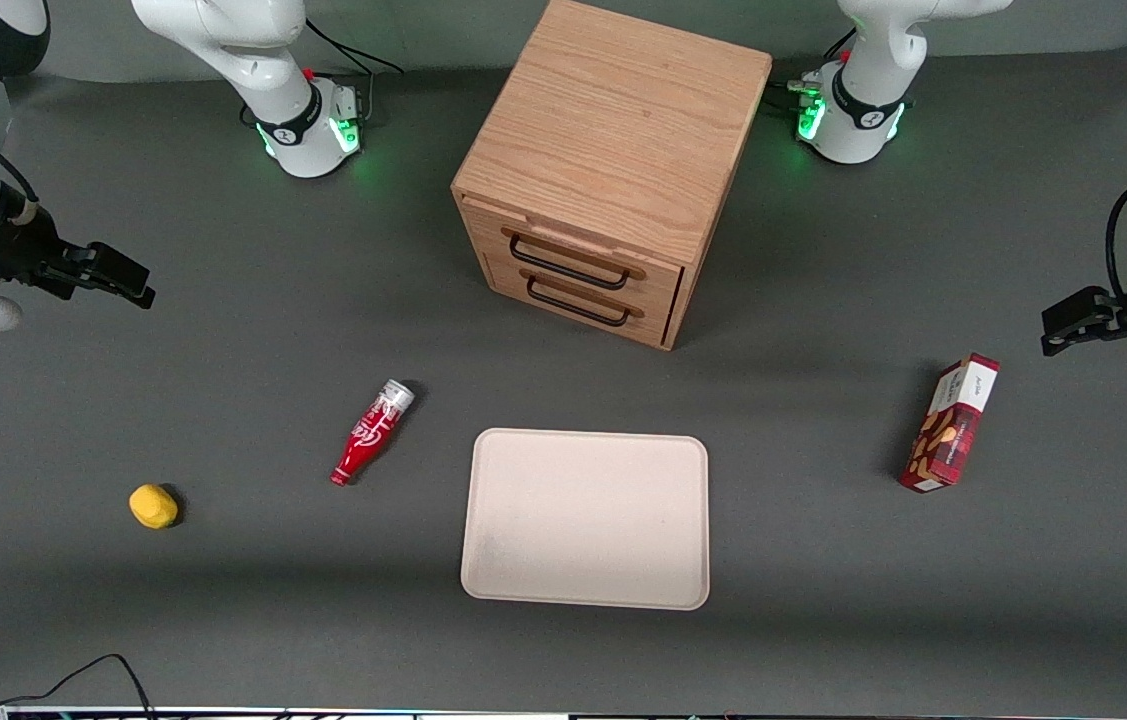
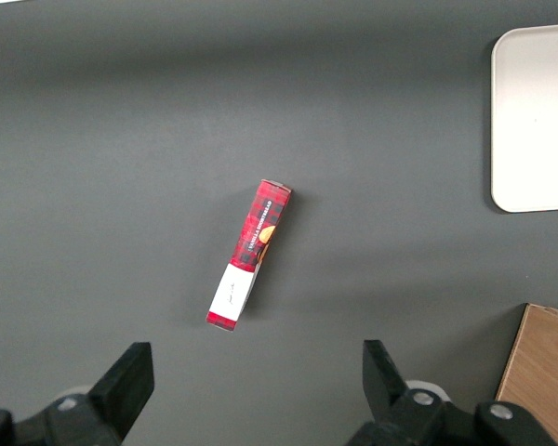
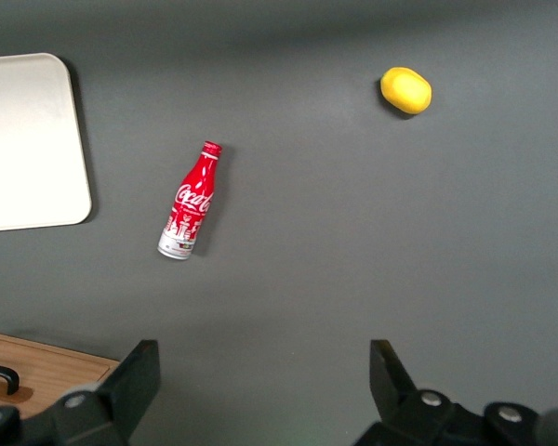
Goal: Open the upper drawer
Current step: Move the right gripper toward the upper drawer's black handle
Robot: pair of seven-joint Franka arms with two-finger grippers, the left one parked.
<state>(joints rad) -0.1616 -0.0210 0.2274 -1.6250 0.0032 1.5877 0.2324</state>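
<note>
The oak cabinet stands at the middle of the table, farther from the front camera than the tray. Its upper drawer is shut, with a thin black wire handle. The lower drawer below it is shut too. My right gripper is open and empty, hovering above the table toward the working arm's end, well away from the cabinet. In the right wrist view the gripper is open over bare table, and a corner of the cabinet with a bit of black handle shows.
A white tray lies in front of the cabinet, nearer the camera. A red cola bottle lies beside the tray, and a yellow lemon farther toward the working arm's end. A red snack box stands toward the parked arm's end.
</note>
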